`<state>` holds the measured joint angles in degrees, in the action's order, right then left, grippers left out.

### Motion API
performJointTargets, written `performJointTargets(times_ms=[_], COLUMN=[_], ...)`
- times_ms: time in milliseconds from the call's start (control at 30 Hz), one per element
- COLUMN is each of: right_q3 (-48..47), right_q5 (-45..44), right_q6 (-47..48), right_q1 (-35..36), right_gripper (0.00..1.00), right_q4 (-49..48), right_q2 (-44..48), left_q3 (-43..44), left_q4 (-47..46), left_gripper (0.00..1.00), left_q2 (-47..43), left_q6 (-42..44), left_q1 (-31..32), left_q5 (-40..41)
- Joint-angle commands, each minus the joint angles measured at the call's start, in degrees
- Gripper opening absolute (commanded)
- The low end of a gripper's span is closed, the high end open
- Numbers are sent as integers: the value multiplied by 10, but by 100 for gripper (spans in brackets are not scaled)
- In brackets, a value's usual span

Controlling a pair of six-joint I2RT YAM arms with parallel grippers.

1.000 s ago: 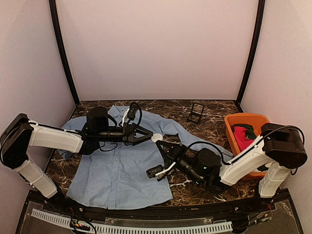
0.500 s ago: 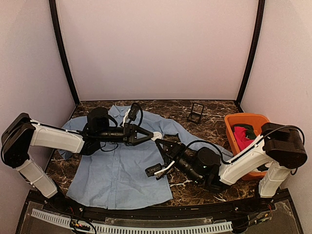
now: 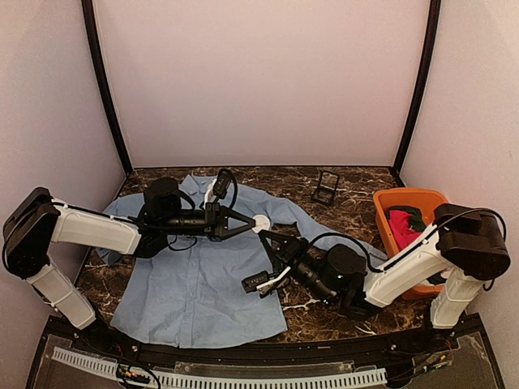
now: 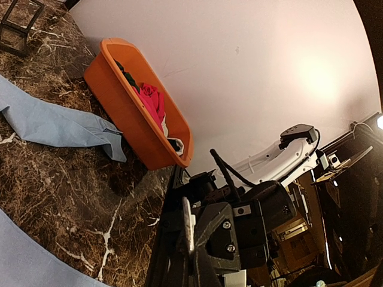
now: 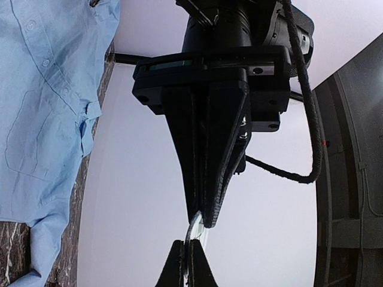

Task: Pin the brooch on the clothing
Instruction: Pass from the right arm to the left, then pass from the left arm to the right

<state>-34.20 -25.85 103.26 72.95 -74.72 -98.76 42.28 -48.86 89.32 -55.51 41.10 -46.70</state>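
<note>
From above, we see the left gripper clamped on the white brooch, just above the shirt's edge. The right gripper meets it there. At the left wrist, the brooch sits edge-on between the fingers. At the right wrist, both pairs of jaws appear to pinch it. We fear that opposing pulls could drop it off the shirt.

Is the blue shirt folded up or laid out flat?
Laid out flat. The shirt lies on the table, front up, sleeves stretched sideways.
</note>
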Motion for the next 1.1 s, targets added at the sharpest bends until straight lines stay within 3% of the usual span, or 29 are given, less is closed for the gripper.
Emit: performJointTargets(times_ms=[0, 167, 333, 533, 600, 700, 767, 833, 933, 1067], right_q3=[-17, -21, -17, -3, -3, -28, -84, -140, -192, -291], right_q5=[-5, -9, -17, -62, -81, -49, 37, 177, 292, 374], right_q6=[16, 10, -37, -203, -279, -477, -684, -811, -871, -895], right_q1=[-2, -3, 0, 7, 7, -8, -47, -108, -162, -183], right_gripper=[0, 43, 59, 91, 97, 96, 94, 92, 92, 91], right_q4=[-214, -233, -233, -206, -101, 187, 426, 586, 690, 855], right_q2=[-20, -31, -18, 57, 123, 245, 318, 356, 371, 318], left_q3=[6, 2, 3, 35, 48, 70, 81, 87, 99, 121], left_q4=[-23, -34, -1, 205, 264, 338, 381, 411, 454, 507], left_gripper=[1, 1, 1, 1, 1, 1, 1, 1, 1, 1], left_q2=[7, 8, -11, -61, -77, -95, -100, -103, -102, -95], left_q6=[-5, -9, 21, 178, 224, 277, 308, 331, 358, 389], left_q1=[3, 3, 2, 2, 1, -1, -2, -4, -5, -4], left_q5=[-8, -8, -3, 22, 32, 43, 39, 34, 30, 15])
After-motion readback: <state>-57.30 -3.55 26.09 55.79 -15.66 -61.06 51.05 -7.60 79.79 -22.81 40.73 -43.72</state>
